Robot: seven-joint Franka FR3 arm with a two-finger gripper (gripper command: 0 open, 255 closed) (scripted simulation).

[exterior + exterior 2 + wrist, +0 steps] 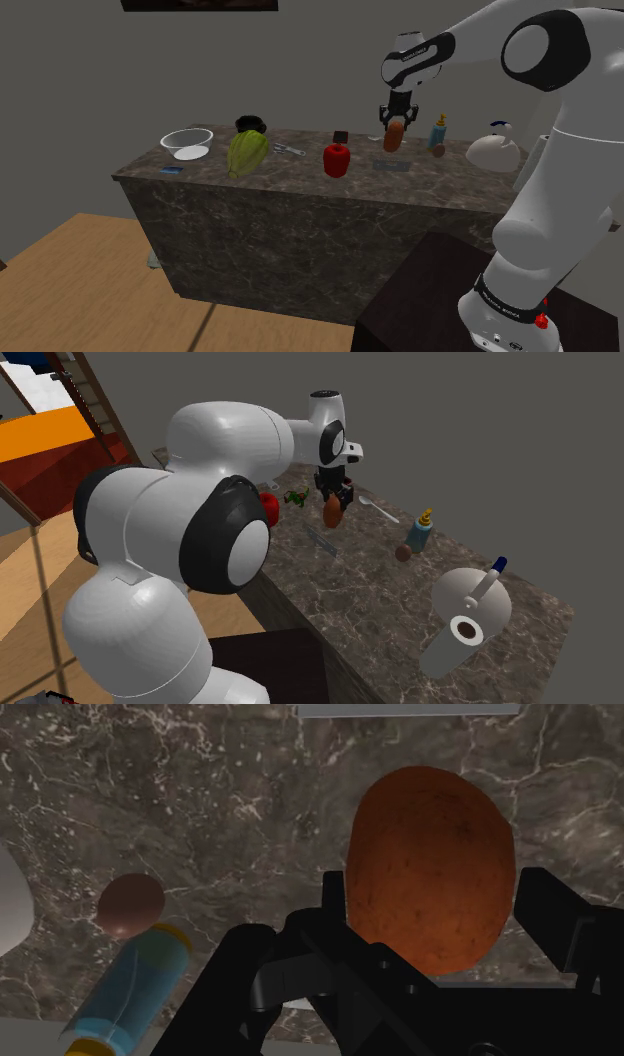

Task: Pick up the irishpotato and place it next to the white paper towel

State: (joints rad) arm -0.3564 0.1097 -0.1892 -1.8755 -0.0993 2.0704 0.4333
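Note:
My black gripper point(396, 120) is shut on a reddish-brown potato point(394, 138), which hangs a little above the dark marble counter point(300, 185). In the second exterior view the potato point(332, 512) hangs under the gripper point(335, 494) over the counter's middle. In the wrist view the potato point(430, 869) sits clasped between the two fingers of the gripper point(440, 919). The white paper towel roll point(492, 152) lies at the counter's end towards the shoulder view's right, well away from the potato; it lies in the near right of the second exterior view point(466, 614).
A blue bottle point(439, 132) and a small brown ball point(438, 151) stand between the potato and the roll. A red pepper point(338, 159), a green vegetable point(246, 152), a glass bowl point(187, 145) and cutlery point(378, 507) lie further along the counter. A flat grey utensil point(325, 542) lies below the gripper.

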